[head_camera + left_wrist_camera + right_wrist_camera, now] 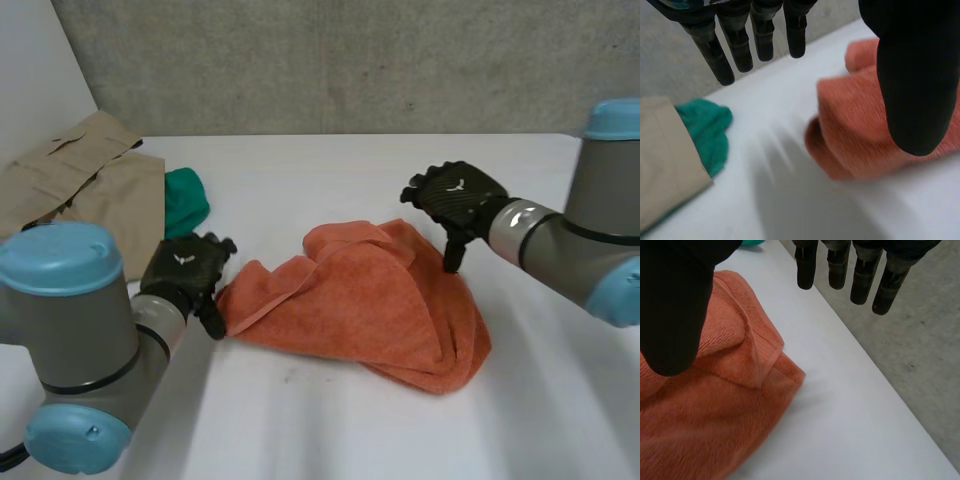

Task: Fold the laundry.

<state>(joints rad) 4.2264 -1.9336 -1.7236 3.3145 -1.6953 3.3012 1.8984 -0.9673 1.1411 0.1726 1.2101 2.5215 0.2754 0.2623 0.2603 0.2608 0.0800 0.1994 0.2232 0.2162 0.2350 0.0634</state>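
My left hand (pixel 185 272) is hanging right at the near corner of the orange towel (pixel 365 305), fingers straight and spread from the thumb, gripping nothing. The towel's lying rumpled mid-table (pixel 330 430). My right hand (pixel 458 200) is hovering over its far edge, fingers loose too, nothing pinched. Farther back, a green cloth (pixel 185 203) is sitting against a beige garment (pixel 85 190).

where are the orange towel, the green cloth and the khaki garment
orange towel (pixel 370 300), head view, on its crumpled middle
green cloth (pixel 186 203), head view, on its bunched, visible part
khaki garment (pixel 75 185), head view, on its flat top layer
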